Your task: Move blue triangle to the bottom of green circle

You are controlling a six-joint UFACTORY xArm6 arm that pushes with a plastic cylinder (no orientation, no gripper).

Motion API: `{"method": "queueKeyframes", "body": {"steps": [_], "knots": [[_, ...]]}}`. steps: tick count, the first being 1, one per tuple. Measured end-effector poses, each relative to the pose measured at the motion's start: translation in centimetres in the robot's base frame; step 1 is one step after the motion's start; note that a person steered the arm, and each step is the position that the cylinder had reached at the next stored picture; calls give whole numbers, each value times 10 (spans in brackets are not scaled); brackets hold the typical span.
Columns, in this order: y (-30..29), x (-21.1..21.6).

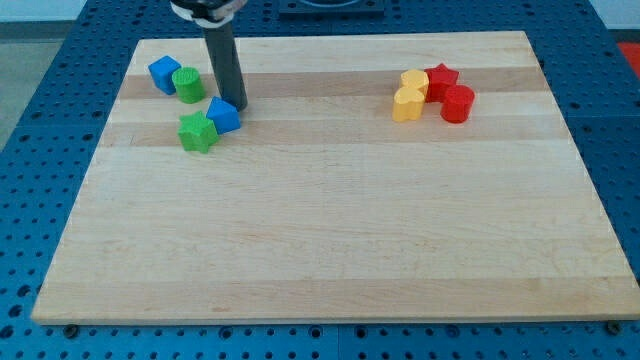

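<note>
Pale wooden worktop (pixel 330 240), rectangular, laid on a blue perforated base (pixel 30 120). Dark upright rod entering from the view's top, lower end, my tip (pixel 237 107), set down on the wood in the upper-left part of the worktop. No pincer fitted to this arm, so nothing to report as released or clenched. Blue triangle (pixel 224 116): just below and slightly left of my tip, touching it or very nearly so; exact contact not clear. Green star-shaped block (pixel 198 131): pressed against the blue triangle on the view's left, a little lower. Green circle (pixel 188 84): a short cylinder, up and to the view's left of the blue triangle, separated from it by a strip of bare wood, and to the left of the rod. Blue cube (pixel 163 73): touching the green circle on its left, nearest the worktop's top-left corner. Second cluster well apart, in the upper-right part of the worktop: yellow block (pixel 414 84) of rounded, unclear outline; second yellow block (pixel 406 104) directly below and touching it, shape also hard to tell; red star (pixel 441 80) beside the upper yellow block on the right; red cylinder (pixel 457 103) just below the red star, touching it.
</note>
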State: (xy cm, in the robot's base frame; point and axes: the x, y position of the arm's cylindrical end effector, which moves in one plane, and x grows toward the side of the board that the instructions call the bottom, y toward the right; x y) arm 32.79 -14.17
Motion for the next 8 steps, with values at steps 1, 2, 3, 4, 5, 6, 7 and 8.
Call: {"method": "queueKeyframes", "body": {"steps": [1, 2, 3, 4, 5, 6, 7, 8], "knots": [[-25, -21], [-5, -25], [66, -5], [107, 71], [100, 130], [81, 115], [58, 85], [41, 57]]}}
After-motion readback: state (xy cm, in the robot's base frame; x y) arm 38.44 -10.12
